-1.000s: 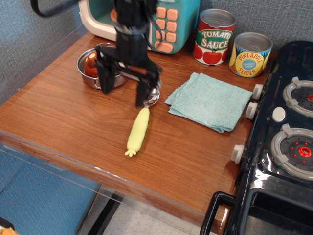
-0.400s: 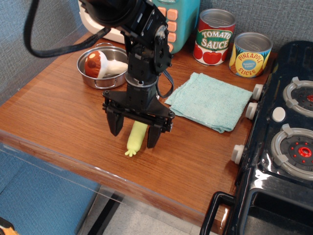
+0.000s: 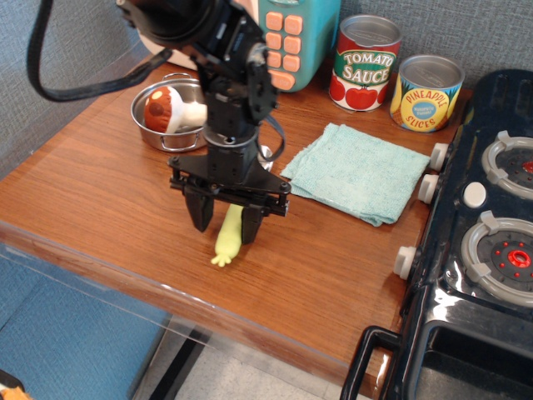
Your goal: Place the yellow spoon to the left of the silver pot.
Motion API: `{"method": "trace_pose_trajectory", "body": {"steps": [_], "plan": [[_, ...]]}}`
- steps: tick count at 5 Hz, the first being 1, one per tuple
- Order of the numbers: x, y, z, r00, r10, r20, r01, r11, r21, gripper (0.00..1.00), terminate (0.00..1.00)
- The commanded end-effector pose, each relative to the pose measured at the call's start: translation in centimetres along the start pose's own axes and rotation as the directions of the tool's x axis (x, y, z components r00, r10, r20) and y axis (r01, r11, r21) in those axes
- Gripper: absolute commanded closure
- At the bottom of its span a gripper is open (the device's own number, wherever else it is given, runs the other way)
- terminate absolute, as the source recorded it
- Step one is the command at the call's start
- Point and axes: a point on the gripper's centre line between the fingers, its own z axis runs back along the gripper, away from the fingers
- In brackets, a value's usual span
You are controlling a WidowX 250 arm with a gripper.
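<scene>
The yellow spoon [image 3: 226,242] lies on the wooden table, its pale-yellow handle pointing toward the front edge. Its silver bowl is mostly hidden behind my arm. My gripper [image 3: 225,227] is low over the handle, with one finger on each side of it. The jaws are open, and the right finger is close against the handle. The silver pot [image 3: 138,114] stands at the back left, behind and left of my gripper, with a toy mushroom [image 3: 166,110] inside it.
A folded teal cloth [image 3: 358,171] lies right of the spoon. A tomato sauce can [image 3: 365,62] and a pineapple can [image 3: 425,92] stand at the back. A teal toy microwave [image 3: 283,37] is behind the pot. A black toy stove [image 3: 483,217] fills the right side.
My gripper has moved from beside the pot toward the front and come down over the spoon handle. Its fingers have narrowed around the handle. The spoon has barely moved.
</scene>
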Motion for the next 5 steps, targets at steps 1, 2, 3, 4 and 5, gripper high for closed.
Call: {"method": "trace_pose_trajectory", "body": {"steps": [1, 2, 3, 4, 5], "plan": [[2.1, 1.3, 0.6, 0.999, -0.023, 0.04, 0.023, 1.0, -0.011, 1.0, 0.0], [2.4, 1.3, 2.2, 0.994, -0.101, 0.045, 0.1, 0.995, 0.013, 1.0, 0.0], [3.2, 3.7, 6.8, 0.979, -0.196, 0.064, 0.19, 0.979, 0.079, 1.0, 0.0], [4.2, 8.3, 8.7, 0.977, -0.208, 0.045, 0.201, 0.97, 0.137, 1.0, 0.0], [4.6, 13.0, 7.9, 0.978, -0.207, 0.03, 0.202, 0.97, 0.133, 1.0, 0.0]]}}
